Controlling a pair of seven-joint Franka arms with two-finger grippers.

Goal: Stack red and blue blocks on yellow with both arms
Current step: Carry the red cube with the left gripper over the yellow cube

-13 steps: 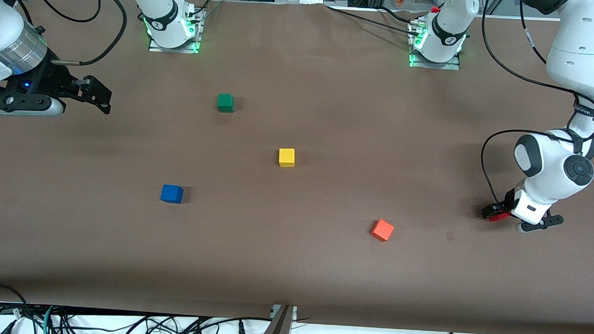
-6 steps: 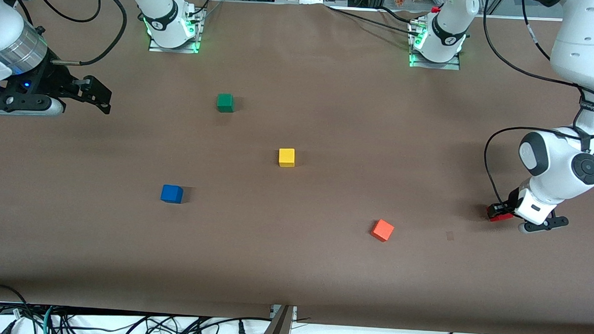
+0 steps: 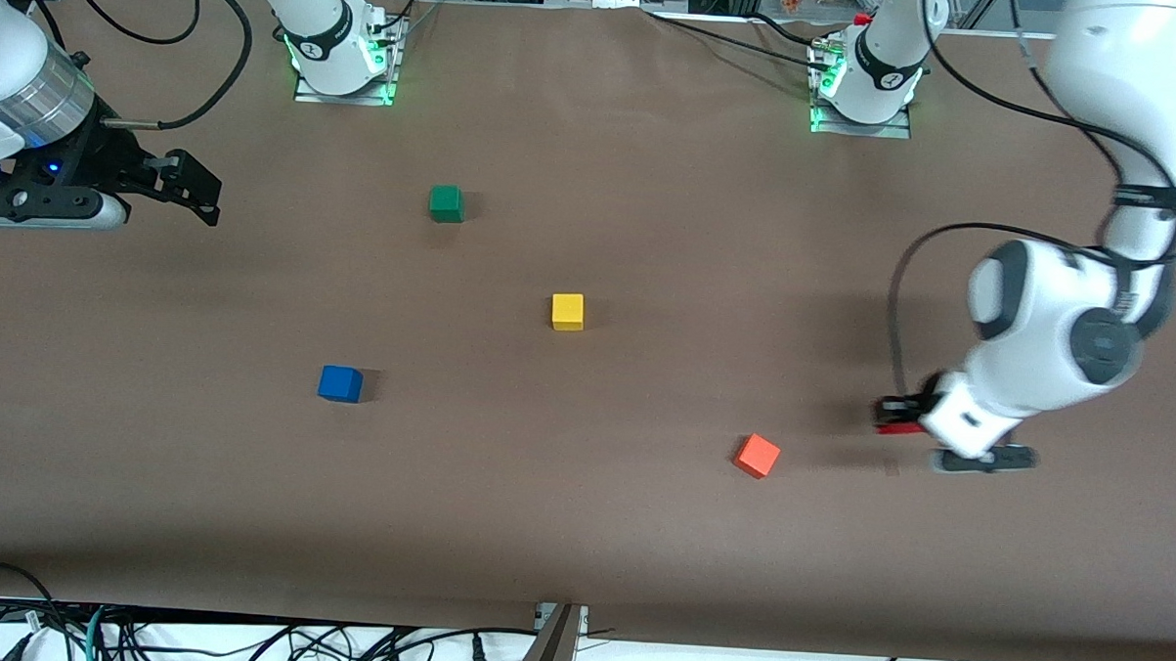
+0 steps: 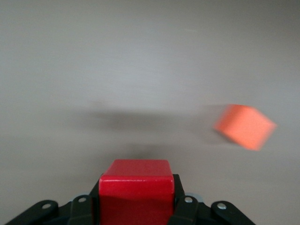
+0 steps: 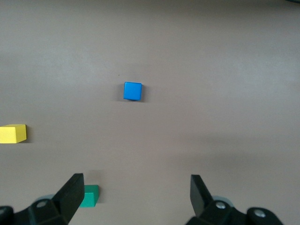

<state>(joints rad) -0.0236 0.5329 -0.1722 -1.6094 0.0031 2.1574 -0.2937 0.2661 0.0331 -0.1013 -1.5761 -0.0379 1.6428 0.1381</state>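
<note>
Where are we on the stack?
Nothing stacked yet: the yellow cube sits bare. In hand: the left gripper is shut on the red cube, up over the table. Left: place red, then blue cube; the open right gripper waits.

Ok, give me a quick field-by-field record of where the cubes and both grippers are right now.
left gripper: shut on the red cube, in the air over the table at the left arm's end, beside the orange cube
right gripper: open, holding nothing, waiting over the right arm's end
yellow cube: mid-table, nothing on it
blue cube: on the table, nearer the camera than yellow, toward the right arm's end
green cube: farthest from the camera
stack: not started
</note>
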